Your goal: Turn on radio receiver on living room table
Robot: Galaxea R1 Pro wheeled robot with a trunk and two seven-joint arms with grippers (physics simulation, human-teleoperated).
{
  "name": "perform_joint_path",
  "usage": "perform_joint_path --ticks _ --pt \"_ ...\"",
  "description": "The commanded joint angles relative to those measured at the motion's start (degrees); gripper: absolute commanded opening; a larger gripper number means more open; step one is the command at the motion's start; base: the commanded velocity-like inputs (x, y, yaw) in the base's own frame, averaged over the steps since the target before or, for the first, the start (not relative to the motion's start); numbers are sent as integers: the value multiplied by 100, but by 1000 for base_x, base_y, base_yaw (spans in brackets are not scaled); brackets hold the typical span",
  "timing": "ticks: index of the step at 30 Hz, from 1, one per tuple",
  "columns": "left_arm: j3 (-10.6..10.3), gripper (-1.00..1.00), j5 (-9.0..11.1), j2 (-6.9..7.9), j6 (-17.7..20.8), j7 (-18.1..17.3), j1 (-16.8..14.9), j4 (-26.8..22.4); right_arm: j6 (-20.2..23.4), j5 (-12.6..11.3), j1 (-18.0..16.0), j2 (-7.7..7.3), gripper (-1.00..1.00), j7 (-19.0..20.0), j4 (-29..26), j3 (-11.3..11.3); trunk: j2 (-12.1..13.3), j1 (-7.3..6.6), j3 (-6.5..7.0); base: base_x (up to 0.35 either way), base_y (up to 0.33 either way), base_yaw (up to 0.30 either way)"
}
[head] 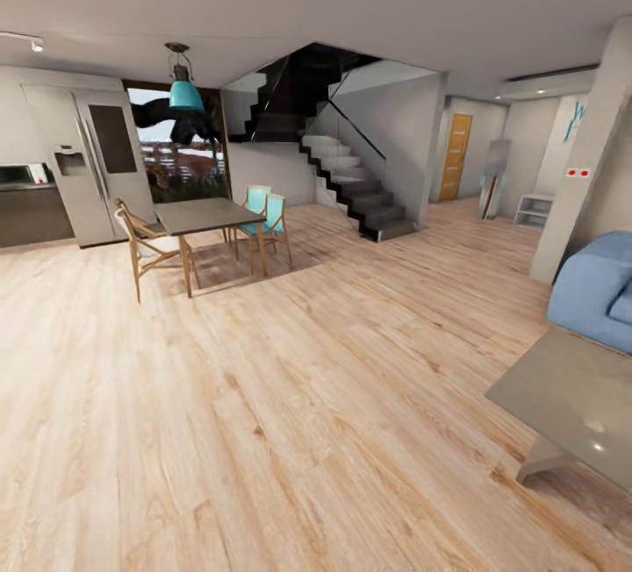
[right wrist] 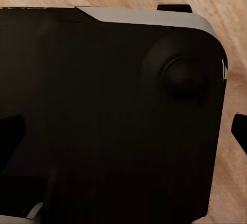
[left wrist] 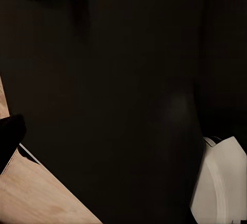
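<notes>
The low coffee table (head: pixel 570 396), with a glossy grey-beige top, juts in at the lower right of the head view; the part of its top that I see is bare. Behind it is the end of the blue sofa (head: pixel 597 291) of the living room. The radio receiver is out of view. The left wrist view faces a dark part of my own body (left wrist: pixel 123 80) at close range, with a strip of wood floor (left wrist: pixel 31 198) beside it. In the right wrist view, another dark panel (right wrist: pixel 103 121) sits above the floor.
Light wood floor (head: pixel 290 396) stretches ahead. A dark-topped dining table (head: pixel 206 215) with wooden chairs stands at the back left under a teal lamp (head: pixel 185 89). A staircase (head: pixel 351 186) rises at the back centre, and a white pillar (head: pixel 584 160) stands by the sofa.
</notes>
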Motion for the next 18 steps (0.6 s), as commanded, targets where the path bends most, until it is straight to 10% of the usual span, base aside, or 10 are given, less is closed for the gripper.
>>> perform_joint_path --ticks 1,18 --pt "0 100 0 0 0 1 0 0 0 0 0 -1 100 0 0 0 0 0 -1 0 0 -277" --pt "0 100 0 0 1 2 0 0 -2 0 0 -20 100 0 -8 -4 0 0 -30 0 0 -277"
